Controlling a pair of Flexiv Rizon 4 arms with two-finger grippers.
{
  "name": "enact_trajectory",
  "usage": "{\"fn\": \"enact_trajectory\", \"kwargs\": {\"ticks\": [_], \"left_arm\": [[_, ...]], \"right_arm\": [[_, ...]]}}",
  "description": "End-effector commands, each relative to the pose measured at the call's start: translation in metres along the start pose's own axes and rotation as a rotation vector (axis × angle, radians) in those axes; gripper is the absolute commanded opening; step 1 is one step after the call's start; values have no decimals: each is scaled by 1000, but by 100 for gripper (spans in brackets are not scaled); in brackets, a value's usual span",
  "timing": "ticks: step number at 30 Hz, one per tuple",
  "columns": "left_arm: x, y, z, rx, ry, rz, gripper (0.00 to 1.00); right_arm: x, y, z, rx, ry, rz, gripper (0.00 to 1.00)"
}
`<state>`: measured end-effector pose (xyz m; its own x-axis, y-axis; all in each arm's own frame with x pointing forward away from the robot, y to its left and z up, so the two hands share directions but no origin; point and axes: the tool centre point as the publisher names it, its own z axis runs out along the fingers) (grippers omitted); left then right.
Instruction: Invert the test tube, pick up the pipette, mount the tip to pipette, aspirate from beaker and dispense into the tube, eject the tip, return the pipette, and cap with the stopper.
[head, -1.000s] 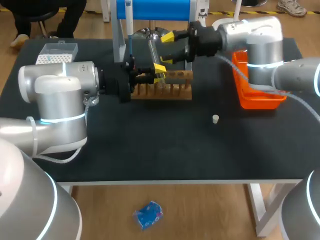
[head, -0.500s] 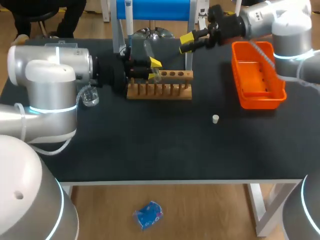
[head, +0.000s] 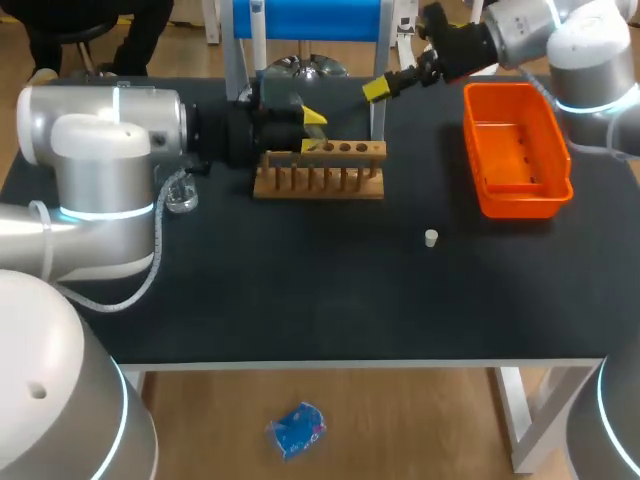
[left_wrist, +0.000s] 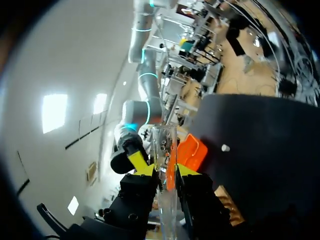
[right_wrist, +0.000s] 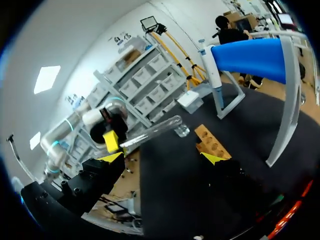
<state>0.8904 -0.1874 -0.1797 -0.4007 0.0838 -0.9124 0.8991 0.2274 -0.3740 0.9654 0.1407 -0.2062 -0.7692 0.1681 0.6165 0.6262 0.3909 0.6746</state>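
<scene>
Surface: a black table (head: 330, 290) seen from above. A wooden rack (head: 320, 172) stands at its far middle, an orange tray (head: 520, 207) at far right and a glass beaker (head: 180, 197) at left.
Stopper: the small white stopper (head: 430, 237) lies alone, nearer than the rack and to its right.
Head view, left arm: the left gripper (head: 311, 132) sits over the rack's left end; its load is hard to make out here.
Head view, right arm: the right gripper (head: 385, 88) hangs by the far edge, left of the tray.
Left wrist view: both yellow-tipped fingers clamp the glass test tube (left_wrist: 164, 142), which runs out past the tips.
Right wrist view: the right gripper's fingers are spread wide with nothing between them. Ahead, the left gripper holds the tube tilted above the table.
</scene>
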Motion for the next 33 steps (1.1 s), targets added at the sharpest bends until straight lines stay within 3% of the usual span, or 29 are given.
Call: {"fn": "enact_trajectory", "kwargs": {"ticks": [1,2,3,4,5,17,23,28,33], "left_arm": [[-18,2,7,81,63,-562,0],[-17,3,9,79,141,-637,0],[-17,3,12,111,146,-647,0],[-21,3,15,99,120,-614,0],[-24,4,16,95,147,-542,0],[-24,4,16,95,147,-542,0],[-40,9,20,186,101,-683,0],[-46,13,28,266,69,-729,0],[-46,16,32,285,72,-758,0]], "right_arm": [[12,-13,-16,123,-287,-315,100],[10,-18,-18,159,-311,-354,100],[5,-24,-20,220,-312,-361,100],[5,-24,-20,220,-312,-361,100],[5,-24,-20,220,-312,-361,100],[5,-24,-20,220,-312,-361,100],[-3,-39,-31,166,-270,-489,100],[-10,-50,-38,143,-245,-567,100],[-21,-56,-41,152,-243,-644,100]]}}
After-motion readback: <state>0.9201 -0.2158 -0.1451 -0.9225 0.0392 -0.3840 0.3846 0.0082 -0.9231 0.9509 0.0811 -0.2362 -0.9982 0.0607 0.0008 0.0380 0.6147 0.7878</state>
